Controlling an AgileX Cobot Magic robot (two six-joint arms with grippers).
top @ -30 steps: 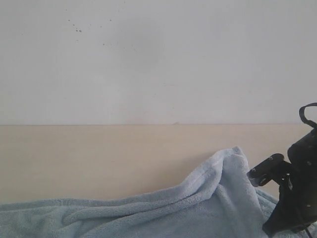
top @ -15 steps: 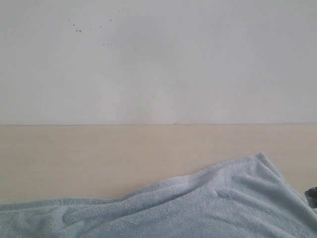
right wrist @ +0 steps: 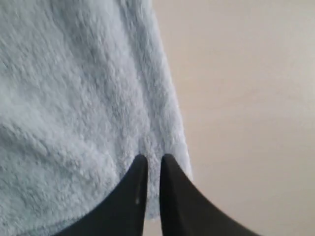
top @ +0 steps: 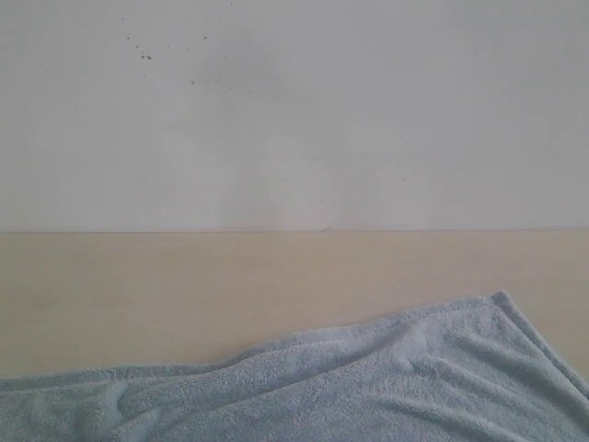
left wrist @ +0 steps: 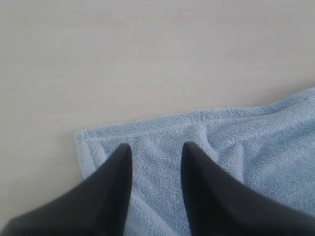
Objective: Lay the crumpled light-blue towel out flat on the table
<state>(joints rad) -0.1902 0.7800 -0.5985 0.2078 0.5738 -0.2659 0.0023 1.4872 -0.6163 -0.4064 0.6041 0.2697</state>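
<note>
The light-blue towel [top: 368,387] lies rumpled along the near part of the beige table [top: 184,295], its far right corner reaching out near the right edge of the exterior view. Neither gripper shows in that view. In the left wrist view my left gripper [left wrist: 157,146] stands open, its dark fingers [left wrist: 113,187] spread over a hemmed corner of the towel [left wrist: 256,147], which lies flat on the table [left wrist: 147,59]. In the right wrist view my right gripper [right wrist: 154,157] is shut on the towel [right wrist: 74,98] at its edge, with cloth pinched in the narrow gap.
A plain white wall [top: 294,110] with small dark specks rises behind the table. Bare table surface [right wrist: 246,98] stretches beyond the towel's edge and between the towel and the wall.
The right arm has left the exterior view to the right. The towel's raised fold has been drawn right and lower, so the cloth lies flatter and wider.
</note>
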